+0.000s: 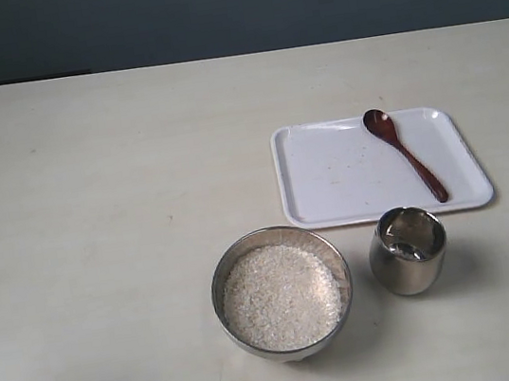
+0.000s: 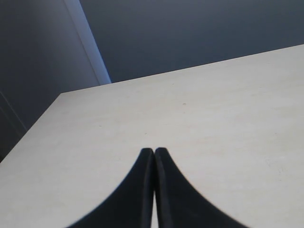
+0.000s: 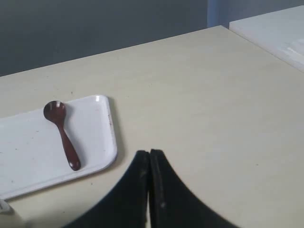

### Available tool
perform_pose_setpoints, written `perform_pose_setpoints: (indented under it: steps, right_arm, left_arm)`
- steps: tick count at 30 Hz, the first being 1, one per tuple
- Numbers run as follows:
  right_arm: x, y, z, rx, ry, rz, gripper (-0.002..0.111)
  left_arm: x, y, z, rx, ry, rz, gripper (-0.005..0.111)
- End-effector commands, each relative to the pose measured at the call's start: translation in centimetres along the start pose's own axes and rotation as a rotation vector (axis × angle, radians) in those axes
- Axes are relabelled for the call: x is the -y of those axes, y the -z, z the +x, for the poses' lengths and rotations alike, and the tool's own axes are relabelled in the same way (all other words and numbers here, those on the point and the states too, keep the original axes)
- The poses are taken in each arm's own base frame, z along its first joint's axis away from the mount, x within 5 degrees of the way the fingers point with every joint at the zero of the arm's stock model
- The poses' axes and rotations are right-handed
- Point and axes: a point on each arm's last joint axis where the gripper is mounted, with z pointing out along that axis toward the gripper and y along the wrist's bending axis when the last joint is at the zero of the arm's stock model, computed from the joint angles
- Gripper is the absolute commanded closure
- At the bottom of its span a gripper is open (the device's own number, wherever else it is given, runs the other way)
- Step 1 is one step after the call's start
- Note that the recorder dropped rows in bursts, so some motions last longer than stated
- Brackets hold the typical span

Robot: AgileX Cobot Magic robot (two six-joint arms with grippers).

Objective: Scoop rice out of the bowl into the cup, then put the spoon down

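Note:
The steel bowl (image 1: 344,278) sits near the table's front, filled with white rice (image 1: 281,297). To its right stands the small steel cup (image 1: 407,251). The dark wooden spoon (image 1: 405,153) lies on the white tray (image 1: 329,175) behind them; the right wrist view also shows the spoon (image 3: 63,133) on the tray (image 3: 28,156). Neither arm appears in the exterior view. My left gripper (image 2: 154,151) is shut, holding nothing, over bare table. My right gripper (image 3: 149,152) is shut and empty, off the tray's side.
The pale table (image 1: 97,224) ends at a dark wall behind. A table corner and edge (image 2: 61,95) show in the left wrist view. A second white surface (image 3: 275,33) lies beyond the table in the right wrist view.

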Motion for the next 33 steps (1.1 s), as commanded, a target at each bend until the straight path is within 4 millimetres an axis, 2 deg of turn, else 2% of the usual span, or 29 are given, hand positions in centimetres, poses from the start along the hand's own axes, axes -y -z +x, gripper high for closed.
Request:
perform_pose_setpoints:
  steps: [1,33]
  right_arm:
    - [-0.12,-0.02,0.1,0.005,-0.044,-0.013,0.108]
    - [-0.15,-0.02,0.15,0.0,-0.053,-0.017,0.108]
  left_arm:
    - [-0.03,0.06,-0.22,0.02,0.009,-0.003,0.106]
    - [-0.03,0.06,-0.22,0.02,0.009,-0.003,0.106]
